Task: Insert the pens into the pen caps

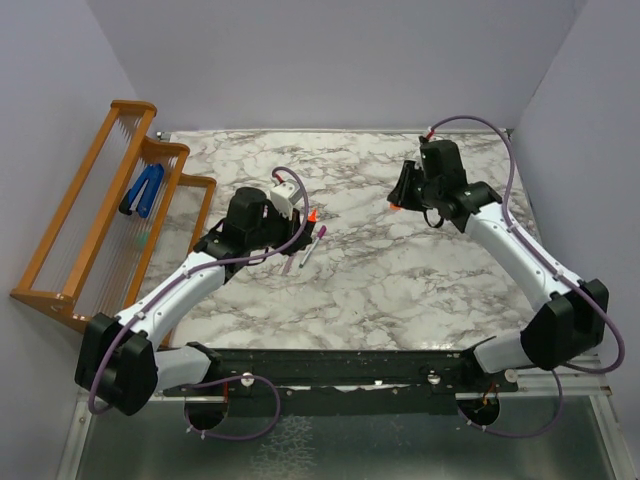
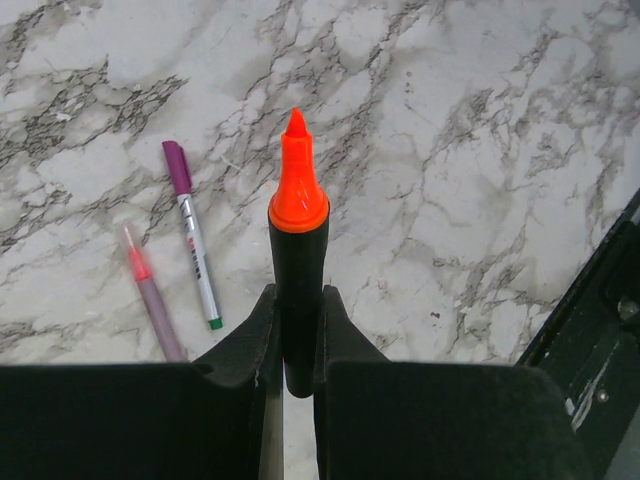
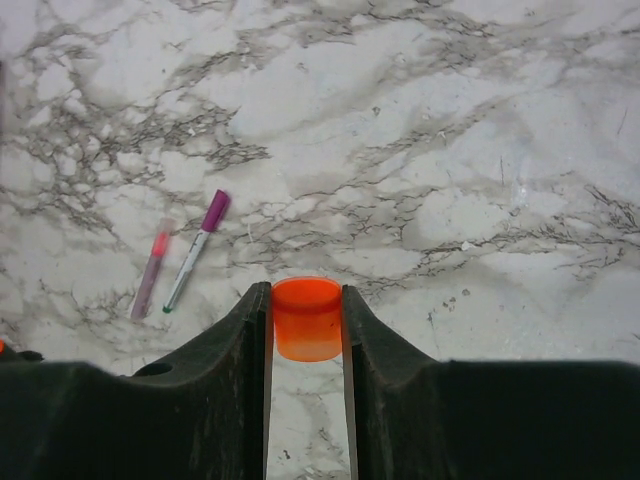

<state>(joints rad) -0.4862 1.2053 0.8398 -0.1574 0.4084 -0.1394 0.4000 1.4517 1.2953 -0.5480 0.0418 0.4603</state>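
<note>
My left gripper (image 2: 298, 325) is shut on the black marker (image 2: 298, 255). The marker's orange-red tip (image 1: 313, 214) points away from the fingers, out over the marble table. My right gripper (image 3: 306, 312) is shut on the bright orange pen cap (image 3: 306, 320), its open mouth facing away; it hangs above the table's right half (image 1: 394, 206). Two pens lie side by side on the table. One is the thin white pen (image 2: 197, 265), with a magenta-purple cap on one end. The other is the dull pink pen (image 2: 155, 300), which has a pale translucent end. Both also show in the right wrist view: white pen (image 3: 190, 262), pink pen (image 3: 150, 275).
A wooden rack (image 1: 95, 225) leans at the table's left edge and holds a blue clip-shaped object (image 1: 143, 192). Grey walls close the back and both sides. A black rail (image 1: 400, 365) with the arm bases runs along the near edge.
</note>
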